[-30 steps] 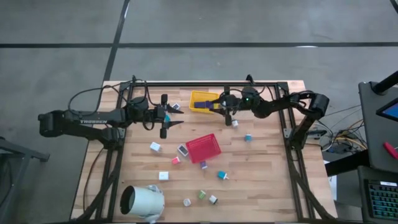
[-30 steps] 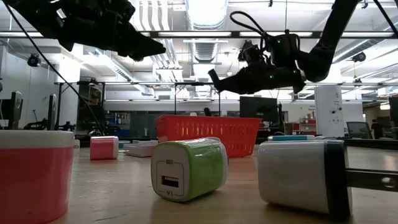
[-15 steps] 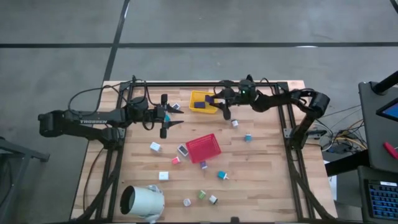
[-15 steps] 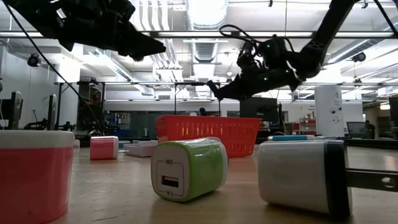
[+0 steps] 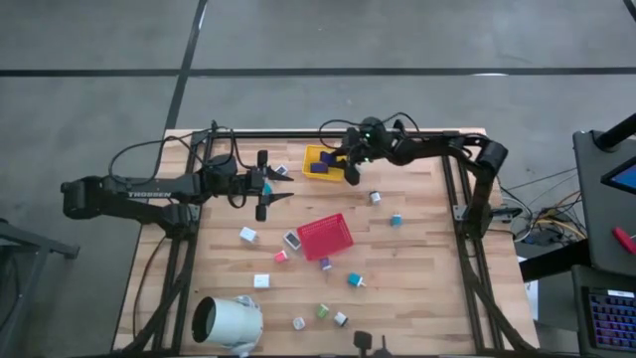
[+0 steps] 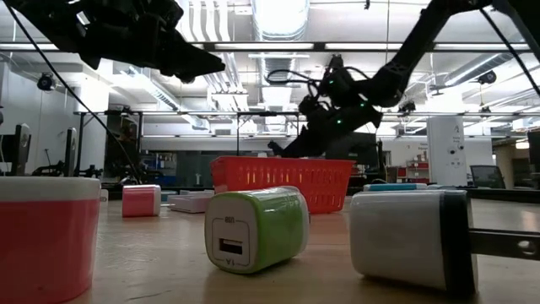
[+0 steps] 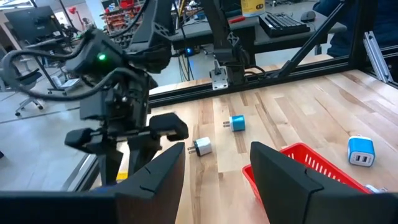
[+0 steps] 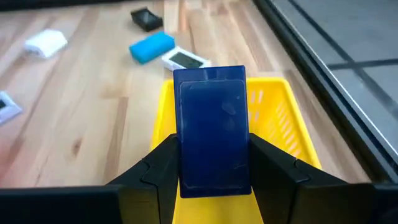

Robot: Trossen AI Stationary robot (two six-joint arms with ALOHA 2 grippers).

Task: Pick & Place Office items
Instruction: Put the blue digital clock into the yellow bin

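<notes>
Right pincer (image 8: 211, 180) pinches a navy block (image 8: 212, 130) above the yellow tray (image 8: 280, 124) on the wooden table (image 5: 417, 259).

My arms: both matte black, jointed segments. Left arm (image 5: 129, 191) has white lettering along the long link. Loose black cables loop off both. Right arm (image 5: 437, 151) has a green light at the wrist. Fingers (image 8: 160, 167) black, angular, wedge-shaped.

Grey concrete floor (image 5: 397, 35) surrounds the table; ceiling strip lights (image 6: 278, 13) glow overhead.
</notes>
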